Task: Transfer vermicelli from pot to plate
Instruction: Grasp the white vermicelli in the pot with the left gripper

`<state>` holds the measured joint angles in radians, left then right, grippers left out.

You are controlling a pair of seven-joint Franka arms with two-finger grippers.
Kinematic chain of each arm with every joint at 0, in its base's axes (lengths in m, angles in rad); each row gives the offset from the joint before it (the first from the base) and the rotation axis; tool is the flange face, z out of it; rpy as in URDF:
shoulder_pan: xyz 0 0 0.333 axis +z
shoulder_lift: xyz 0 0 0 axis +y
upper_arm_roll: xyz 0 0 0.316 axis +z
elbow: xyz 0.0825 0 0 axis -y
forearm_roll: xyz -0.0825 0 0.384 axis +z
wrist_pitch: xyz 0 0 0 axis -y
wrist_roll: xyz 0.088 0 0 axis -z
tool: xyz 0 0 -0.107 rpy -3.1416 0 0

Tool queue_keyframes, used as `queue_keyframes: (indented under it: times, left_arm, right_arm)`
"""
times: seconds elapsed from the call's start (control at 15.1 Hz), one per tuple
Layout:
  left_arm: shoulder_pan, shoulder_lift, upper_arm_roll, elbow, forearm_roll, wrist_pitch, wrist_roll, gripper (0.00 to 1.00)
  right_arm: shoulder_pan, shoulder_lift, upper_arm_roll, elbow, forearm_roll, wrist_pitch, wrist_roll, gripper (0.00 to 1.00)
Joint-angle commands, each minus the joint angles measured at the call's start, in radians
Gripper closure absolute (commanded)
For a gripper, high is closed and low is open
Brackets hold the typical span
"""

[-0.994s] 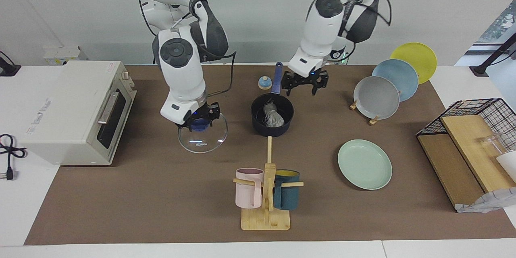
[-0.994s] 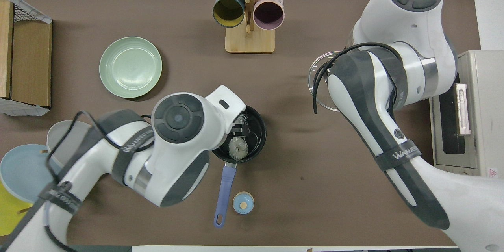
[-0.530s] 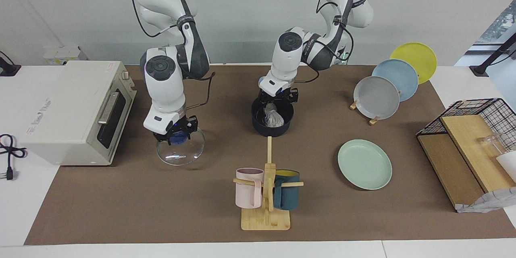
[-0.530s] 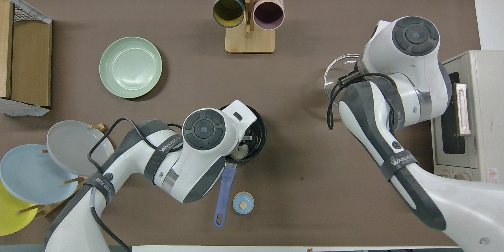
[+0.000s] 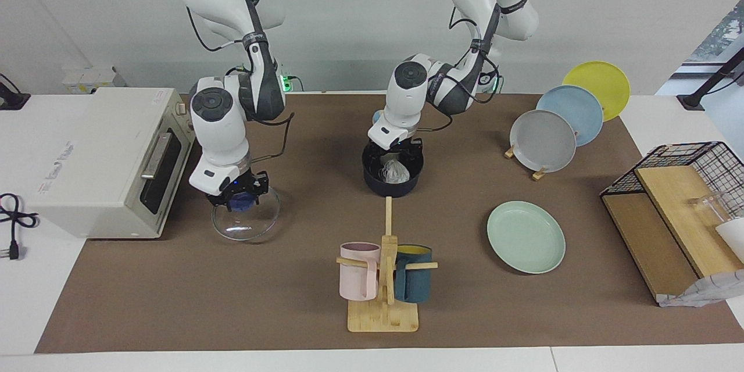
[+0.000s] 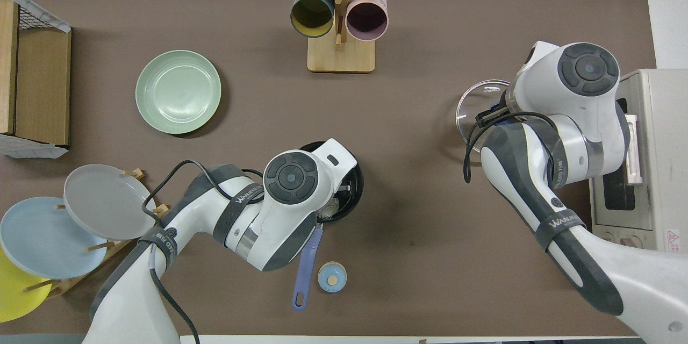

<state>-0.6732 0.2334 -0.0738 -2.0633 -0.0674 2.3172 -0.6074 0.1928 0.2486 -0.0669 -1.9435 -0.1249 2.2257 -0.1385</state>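
Note:
The dark navy pot [image 5: 392, 181] stands mid-table, its blue handle [image 6: 305, 267] pointing toward the robots. A whitish vermicelli clump [image 5: 395, 171] lies inside it and also shows in the overhead view [image 6: 331, 207]. My left gripper [image 5: 397, 156] is open and down inside the pot, right at the vermicelli; from overhead its wrist hides it. The mint-green plate [image 5: 526, 237] lies bare, farther from the robots and toward the left arm's end. My right gripper [image 5: 237, 199] is shut on the blue knob of the glass lid [image 5: 247, 224], held tilted low beside the oven.
A toaster oven [image 5: 99, 157] stands at the right arm's end. A wooden mug rack [image 5: 383, 279] with two mugs stands farther from the robots than the pot. A rack of grey, blue and yellow plates [image 5: 543, 139] and a wire basket with boards [image 5: 680, 197] are at the left arm's end. A small blue knob-shaped object [image 6: 331, 278] lies beside the handle.
My left gripper came down into the pot, onto the vermicelli. My right gripper carried the glass lid lower and toward the oven.

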Motion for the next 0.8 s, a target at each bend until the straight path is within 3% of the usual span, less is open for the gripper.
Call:
queue_keyframes:
  times: [0.0,0.27,0.73]
  left_arm:
    - [-0.017,-0.003,0.020,-0.012,-0.018,0.010,0.031,1.00]
    - [-0.003,-0.014,0.020,0.009,-0.018,-0.022,0.038,1.00]
    - [0.086,-0.066,0.022,0.262,-0.058,-0.384,0.038,1.00]
  right_arm:
    - [-0.018,0.004,0.013,-0.017,0.001,0.041,0.008,0.42]
    - [-0.016,0.003,0.015,-0.034,0.024,0.040,0.031,0.42]
    - [-0.038,0.011,0.015,-0.041,0.027,0.048,0.031,0.40]
